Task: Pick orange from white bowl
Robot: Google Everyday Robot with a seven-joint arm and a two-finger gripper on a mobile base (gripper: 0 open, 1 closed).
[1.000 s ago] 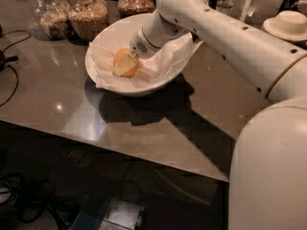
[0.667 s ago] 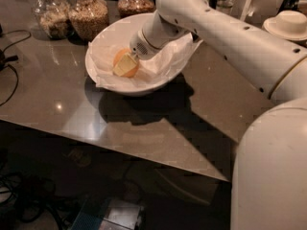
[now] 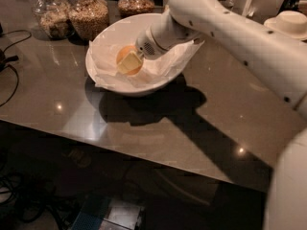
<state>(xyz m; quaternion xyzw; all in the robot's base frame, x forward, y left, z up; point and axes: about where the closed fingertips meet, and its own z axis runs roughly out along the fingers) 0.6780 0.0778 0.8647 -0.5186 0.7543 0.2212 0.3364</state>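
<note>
— Where the arm [image 3: 230,30] reaches over the bowl's right rim, how does the pincer sit against the orange?

— The pincer [image 3: 128,62] is down inside the bowl [image 3: 144,91], left of middle. Its pale tip lies across the orange's lower front. The orange [image 3: 123,52] shows above and behind that tip, resting on the napkin [image 3: 165,66] that lines the bowl.

— Holding it, or wide?

— Holding it. The tip touches the orange, and the grip has closed on it.

— What room is there around the bowl?

— The bowl stands on the desk [image 3: 206,123], well back from the near edge, which runs slanting from lower left to lower right. Bare desk lies in front of it and to its right. Behind it, on the left, three jars crowd close: one [image 3: 52,14] farthest left, one [image 3: 89,17] just beside the rim, one [image 3: 136,1] behind. Cables [image 3: 10,47] trail along the left edge. A white dish [image 3: 290,22] sits far right, well apart.

— Any writing?

— The jars show only their grainy fill.
</note>
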